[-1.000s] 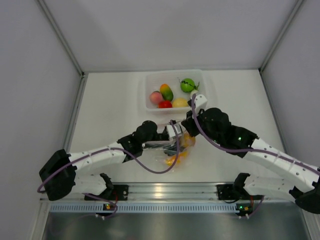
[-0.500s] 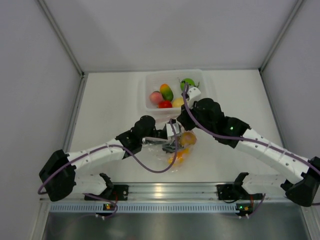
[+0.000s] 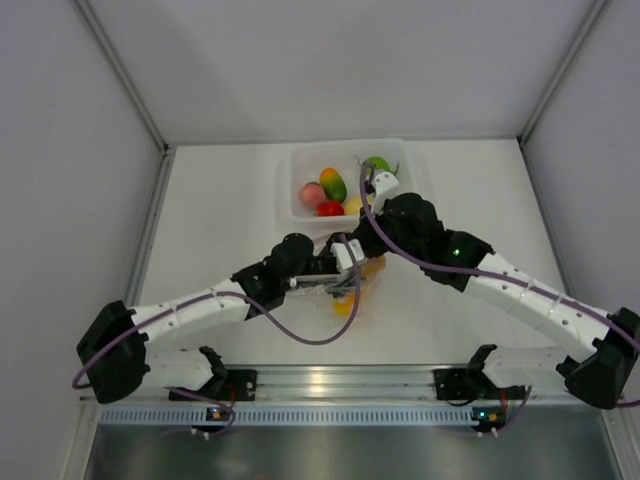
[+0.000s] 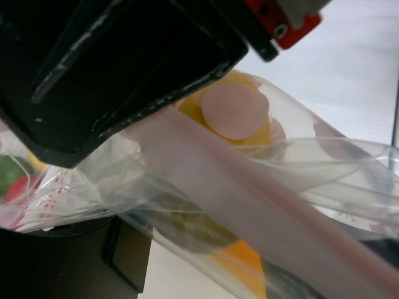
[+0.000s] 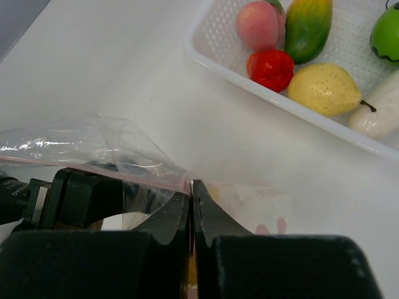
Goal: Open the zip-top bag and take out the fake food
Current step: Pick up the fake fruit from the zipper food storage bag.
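On the white table (image 3: pixel 220 230) a tub (image 5: pixel 212 59) at the far side holds a peach (image 5: pixel 259 23), a tomato (image 5: pixel 270 68) and a pear (image 5: pixel 324 87); just in front of it the zip-top bag (image 5: pixel 93 143) sits between both arms, which hide most of it from above. The fake food (image 4: pixel 235 111) shows yellow and orange behind the pink strip (image 4: pixel 249 205). The right gripper (image 5: pixel 192 190) is pinched tight on the strip's end; plastic runs between the fingers of the left gripper (image 3: pixel 332 280), clamped or not I cannot tell.

surface: white table (image 3: pixel 220 230) | on it: white tub (image 3: pixel 315 160), far centre | zip-top bag (image 3: pixel 345 300) just before tub, contact unclear
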You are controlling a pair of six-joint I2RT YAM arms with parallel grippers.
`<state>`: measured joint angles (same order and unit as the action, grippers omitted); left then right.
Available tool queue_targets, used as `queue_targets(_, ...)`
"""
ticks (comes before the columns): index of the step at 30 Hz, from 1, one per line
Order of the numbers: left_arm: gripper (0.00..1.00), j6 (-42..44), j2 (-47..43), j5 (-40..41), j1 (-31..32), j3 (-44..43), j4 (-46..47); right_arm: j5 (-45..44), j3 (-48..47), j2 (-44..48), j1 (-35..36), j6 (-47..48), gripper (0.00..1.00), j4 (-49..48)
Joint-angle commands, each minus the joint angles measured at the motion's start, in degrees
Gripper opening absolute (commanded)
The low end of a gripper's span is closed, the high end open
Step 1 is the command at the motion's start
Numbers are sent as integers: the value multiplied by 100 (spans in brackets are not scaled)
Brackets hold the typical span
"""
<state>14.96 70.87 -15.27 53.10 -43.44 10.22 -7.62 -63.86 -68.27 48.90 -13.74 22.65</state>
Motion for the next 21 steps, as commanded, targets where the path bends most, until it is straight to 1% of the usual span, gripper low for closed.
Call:
queue_targets(1,0,25,-329,928,-19,-384,789,-1787,110,-11,-742,266,0,854)
queue_targets(4,0,-221,-276,1525,-19,-384,771,-2128,101,-63,-882,223,0,951)
queue_targets(5,0,-352,-241,2092,-19,-402,771,-2147,110,-98,-926,214,0,960)
queue_targets(9,0,-836,-65,3246,-19,-437,666,-1972,189,15,-1041,161,0,864)
queue_targets(10,0,-907,-30,3389,-28,-437,640,-1946,189,42,-1041,152,0,855)
queue_targets(12,0,-1319,23,4002,-28,-472,552,-1910,233,173,-1032,205,0,785)
queue_targets(15,0,-1794,93,4321,-45,-507,543,-1481,425,367,-1006,319,0,565)
queue_targets(17,0,-1978,155,4287,-63,-577,543,-1269,488,428,-962,345,0,477)
queue_targets(21,0,-2181,225,4023,-63,-736,543,-1303,549,306,-909,372,0,450)
